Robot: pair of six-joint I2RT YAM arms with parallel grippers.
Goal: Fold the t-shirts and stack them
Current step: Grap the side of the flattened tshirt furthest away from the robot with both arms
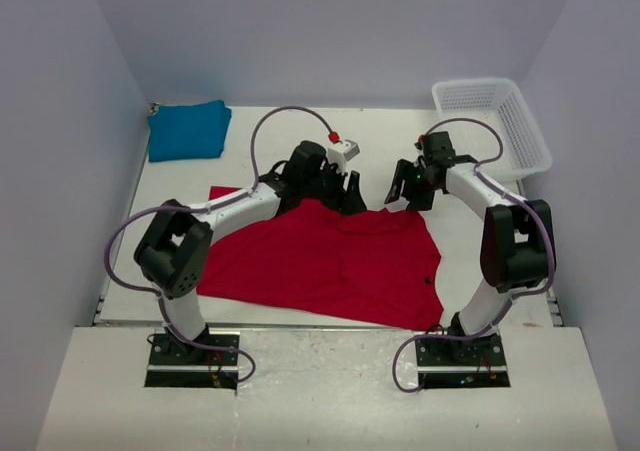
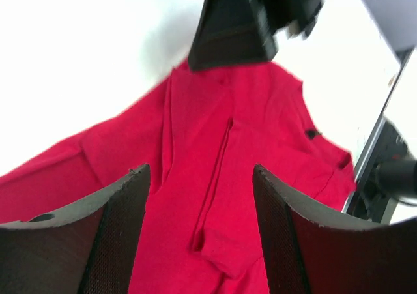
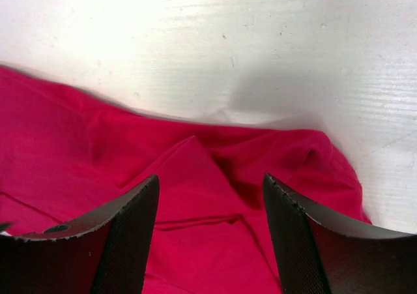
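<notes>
The bright red t-shirt point(image 1: 330, 261) lies spread and wrinkled on the table's middle. It fills about half the left wrist view point(image 2: 215, 176) and the lower right wrist view point(image 3: 195, 196). The teal-blue t-shirt point(image 1: 188, 130) lies folded at the far left corner. My left gripper point(image 1: 349, 195) is open over the red shirt's far edge, with nothing between the jaws point(image 2: 201, 176). My right gripper point(image 1: 403, 193) is open just above the shirt's far right corner point(image 3: 210, 190), holding nothing. The two grippers face each other a short way apart.
A white mesh basket point(image 1: 495, 121) stands at the far right corner. Grey walls close in the table on three sides. The table's near edge point(image 1: 320, 323) runs in front of the arm bases. The right gripper's body shows dark in the left wrist view point(image 2: 241, 27).
</notes>
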